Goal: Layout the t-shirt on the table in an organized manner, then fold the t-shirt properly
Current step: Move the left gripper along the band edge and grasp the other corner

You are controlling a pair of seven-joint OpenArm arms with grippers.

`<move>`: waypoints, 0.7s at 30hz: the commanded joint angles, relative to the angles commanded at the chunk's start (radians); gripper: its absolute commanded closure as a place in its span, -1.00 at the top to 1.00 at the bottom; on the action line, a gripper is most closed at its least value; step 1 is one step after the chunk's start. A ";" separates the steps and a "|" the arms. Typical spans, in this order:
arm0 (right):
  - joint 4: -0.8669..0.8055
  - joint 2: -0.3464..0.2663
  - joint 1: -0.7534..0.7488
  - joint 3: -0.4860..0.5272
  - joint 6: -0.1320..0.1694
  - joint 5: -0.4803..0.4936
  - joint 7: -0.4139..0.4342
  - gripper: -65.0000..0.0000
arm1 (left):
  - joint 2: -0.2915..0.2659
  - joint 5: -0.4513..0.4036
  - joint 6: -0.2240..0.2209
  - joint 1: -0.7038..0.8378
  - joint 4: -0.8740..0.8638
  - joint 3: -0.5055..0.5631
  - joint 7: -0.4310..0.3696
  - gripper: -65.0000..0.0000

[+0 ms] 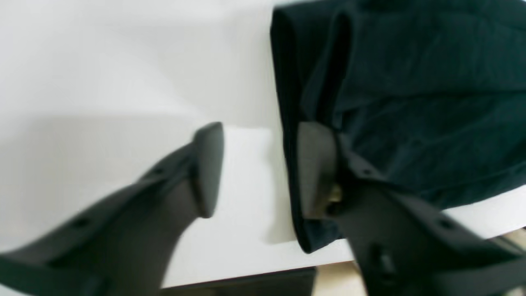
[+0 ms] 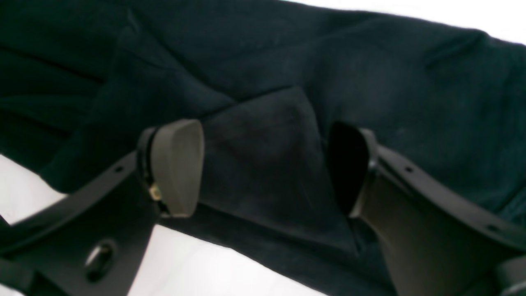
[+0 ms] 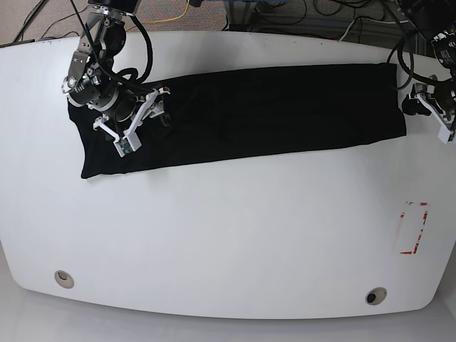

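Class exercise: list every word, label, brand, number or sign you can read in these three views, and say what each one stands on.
No readable text in any view.
The t-shirt is plain black, with no print.
The table carries only red tape marks, forming no letters.
Neither the left gripper nor the right gripper shows a label.

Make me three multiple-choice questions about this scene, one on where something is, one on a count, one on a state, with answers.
1. Where does the t-shirt lie on the table?
A. far half, stretched side to side
B. near edge, bunched
C. hanging off the near edge

2. How many round grommet holes show in the tabletop?
A. none
B. two
C. four

3. How is the right end effector?
A. shut on the t-shirt
B. open over the t-shirt
C. open over bare table

Answers: 1 A, the base view shows a long black band across the far half. 2 B, one hole near each front corner, the other. 3 B, the right wrist view shows spread fingers with fabric between them.
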State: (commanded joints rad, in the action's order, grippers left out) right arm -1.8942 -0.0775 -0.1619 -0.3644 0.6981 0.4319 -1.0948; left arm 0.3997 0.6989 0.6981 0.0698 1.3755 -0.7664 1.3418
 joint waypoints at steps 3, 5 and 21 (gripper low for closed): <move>0.000 0.000 0.000 0.000 0.000 0.000 -0.002 0.41 | 0.000 0.000 0.000 0.002 -0.032 0.003 -0.018 0.01; 0.000 0.000 -0.002 0.000 0.000 0.000 -0.002 0.41 | 0.000 0.000 0.000 0.002 -0.051 0.003 -0.026 0.02; 0.000 -0.002 -0.003 0.000 0.000 0.000 -0.002 0.41 | -0.002 0.132 0.000 0.005 -0.144 0.121 -0.029 0.01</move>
State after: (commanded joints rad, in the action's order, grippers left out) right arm -1.8942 -0.0790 -0.1649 -0.3644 0.6981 0.4319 -1.0963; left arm 0.3982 0.8309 0.6981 0.0744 1.2313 -0.6452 1.3126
